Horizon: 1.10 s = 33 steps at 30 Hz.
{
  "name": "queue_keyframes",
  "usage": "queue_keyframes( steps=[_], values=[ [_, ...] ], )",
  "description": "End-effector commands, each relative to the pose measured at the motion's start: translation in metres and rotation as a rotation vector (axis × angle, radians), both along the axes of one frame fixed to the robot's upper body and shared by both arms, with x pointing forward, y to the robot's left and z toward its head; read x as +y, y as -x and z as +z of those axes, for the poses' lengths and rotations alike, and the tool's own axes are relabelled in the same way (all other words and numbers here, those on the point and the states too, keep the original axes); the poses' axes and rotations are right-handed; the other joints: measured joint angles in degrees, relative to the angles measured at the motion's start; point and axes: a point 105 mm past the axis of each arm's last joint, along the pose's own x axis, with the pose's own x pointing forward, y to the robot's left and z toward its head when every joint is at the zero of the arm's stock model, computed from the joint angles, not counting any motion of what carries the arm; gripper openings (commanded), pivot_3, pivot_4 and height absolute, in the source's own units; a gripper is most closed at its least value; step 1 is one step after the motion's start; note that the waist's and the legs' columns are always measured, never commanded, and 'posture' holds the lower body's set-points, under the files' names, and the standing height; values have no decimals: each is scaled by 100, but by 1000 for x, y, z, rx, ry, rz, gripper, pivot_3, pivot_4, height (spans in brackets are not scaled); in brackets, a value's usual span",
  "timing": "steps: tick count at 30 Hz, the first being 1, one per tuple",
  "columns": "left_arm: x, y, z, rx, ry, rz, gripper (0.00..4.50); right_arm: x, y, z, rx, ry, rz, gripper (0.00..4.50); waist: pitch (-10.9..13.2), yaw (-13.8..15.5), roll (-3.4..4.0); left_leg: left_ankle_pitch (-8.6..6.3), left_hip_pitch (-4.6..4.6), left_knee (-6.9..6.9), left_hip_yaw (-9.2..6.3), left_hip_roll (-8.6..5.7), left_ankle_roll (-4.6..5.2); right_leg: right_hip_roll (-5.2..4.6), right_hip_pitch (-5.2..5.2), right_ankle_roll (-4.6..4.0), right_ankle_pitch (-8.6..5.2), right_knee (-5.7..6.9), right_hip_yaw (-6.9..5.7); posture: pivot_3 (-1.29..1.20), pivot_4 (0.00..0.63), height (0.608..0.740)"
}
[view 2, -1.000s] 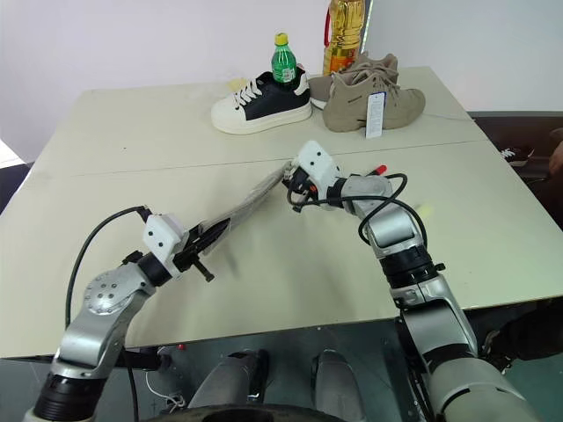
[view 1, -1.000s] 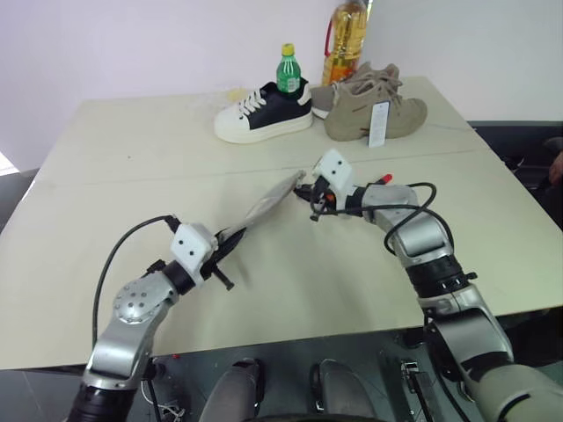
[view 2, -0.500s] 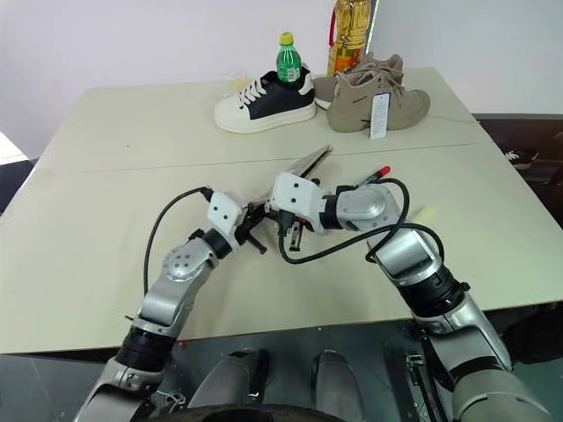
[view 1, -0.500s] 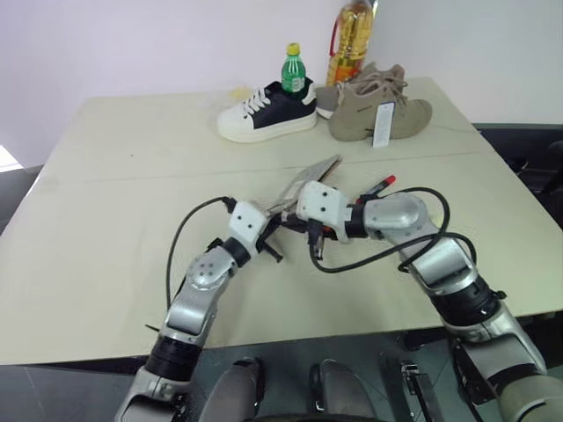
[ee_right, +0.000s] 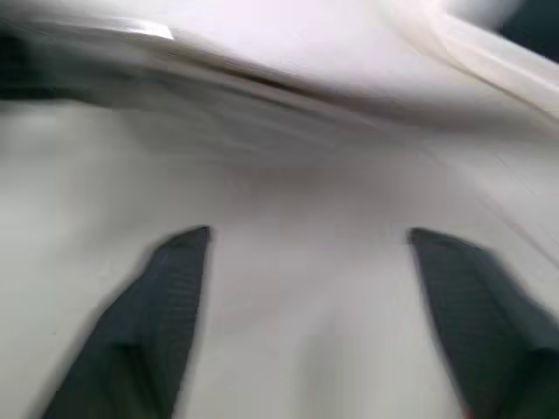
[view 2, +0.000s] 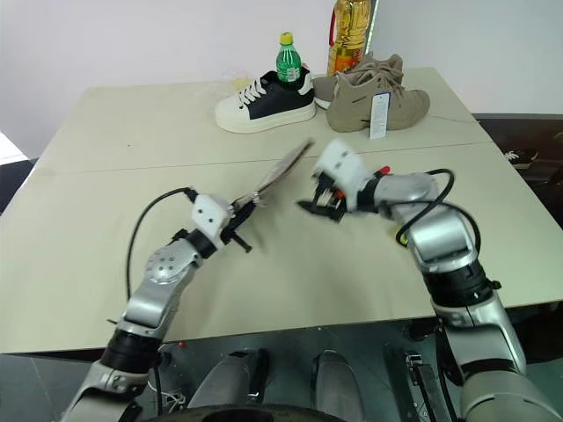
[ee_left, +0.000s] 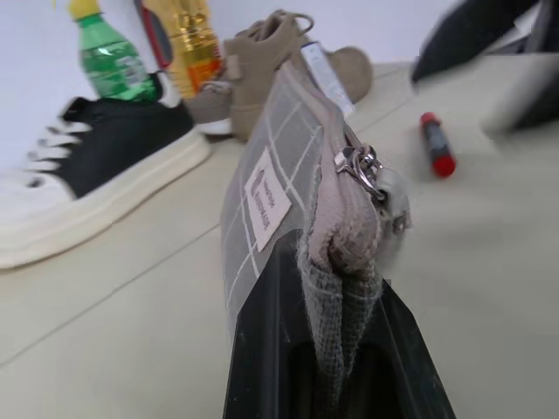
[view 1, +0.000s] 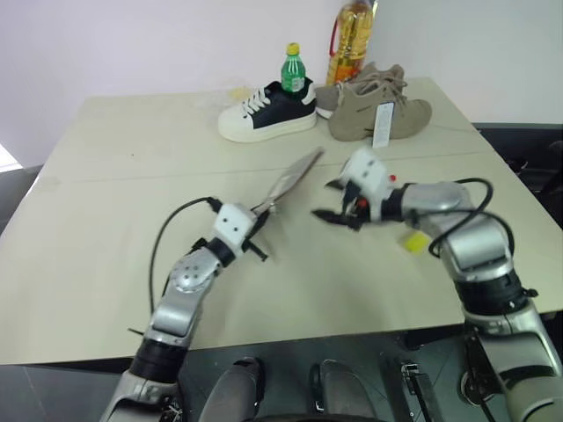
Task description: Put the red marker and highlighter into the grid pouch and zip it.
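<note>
The big pale table (view 1: 106, 229) carries everything, with a black-and-white sneaker (view 1: 264, 112) and a tan pair of shoes (view 1: 378, 110) parked along its far edge beside a green bottle (view 1: 293, 69) and a bottle of oil (view 1: 350, 35).

Out in the middle, the grid pouch (view 1: 293, 176) is held up off the table, slanting away from the left gripper (view 1: 255, 230), whose fingers are pinched tight on one short end of the fabric. From the left wrist view the cloth bunches and folds where it is squeezed, and the zipper pull (ee_left: 360, 166) dangles loose at the top seam. I'd judge it light and soft: it sticks out nearly straight from a single hold, but the mouth will probably need a second hold near the zipper edge to stay open.

The right gripper (view 1: 339, 211) hangs in the air just beside the pouch with its fingers spread wide and nothing between them.

The red marker (ee_left: 435, 144) lies on the table behind that arm. It looks slim, stiff and liable to roll; the middle of the barrel seems the best place to take it. The highlighter (view 1: 411, 242) lies near the right forearm, stubby and easy to pinch across its body.
</note>
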Motion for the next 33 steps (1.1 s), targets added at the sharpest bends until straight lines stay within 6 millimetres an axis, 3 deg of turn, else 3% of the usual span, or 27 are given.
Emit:
queue_keyframes(
  steps=[1,3,6,10,18,21,25,26,29,33],
  values=[
    [11,4,7,-36,-11,39,0,-38,-24,4,34,-105,-328,3828,-1,-6,1,0,0,0,0,0,0,0,0,0,0,0,1,0,150,738],
    [12,5,7,-37,-13,44,0,-53,-32,0,60,-177,-490,3828,-1,-8,1,0,0,-4,1,-1,0,-1,-1,0,0,0,2,0,150,738],
    [10,4,7,-39,-12,44,0,-61,-40,-12,119,-249,-663,3828,-1,-14,3,0,-1,-7,1,-1,0,-1,-3,0,0,0,2,0,150,738],
    [1,2,9,-45,-1,21,0,-57,-48,-30,175,-270,-801,3828,-1,-20,5,1,-1,-8,4,-2,0,0,-5,-1,1,2,3,0,150,738],
    [-5,1,9,-46,9,7,0,-42,-55,-61,318,-319,-905,3828,-1,-33,7,2,-1,-7,6,-3,1,3,-3,0,1,5,3,0,150,738],
    [-5,1,9,-48,16,10,0,-41,-55,-69,342,-308,-921,2624,-1,-41,6,2,3,-6,6,-3,1,4,3,0,1,5,3,0,150,738],
    [-4,1,10,-50,22,19,0,-39,-56,-66,336,-315,-914,576,-2,-121,6,3,7,-6,6,-2,2,5,6,0,1,6,3,0,150,738],
    [-4,2,10,-50,23,20,0,-40,-56,-64,325,-319,-910,307,-2,-141,6,3,8,-6,5,-1,2,6,6,0,1,7,3,0,150,738],
    [-3,3,13,-52,39,11,0,-36,-61,-43,210,-351,-811,298,-2,-157,7,2,7,-8,5,0,3,7,4,0,1,8,2,0,150,738],
    [-1,8,21,-42,76,-29,0,-27,-58,20,-258,-22,-433,298,11,-135,27,2,1,-7,6,-3,3,16,2,3,-1,5,1,0,150,738]
  ],
)
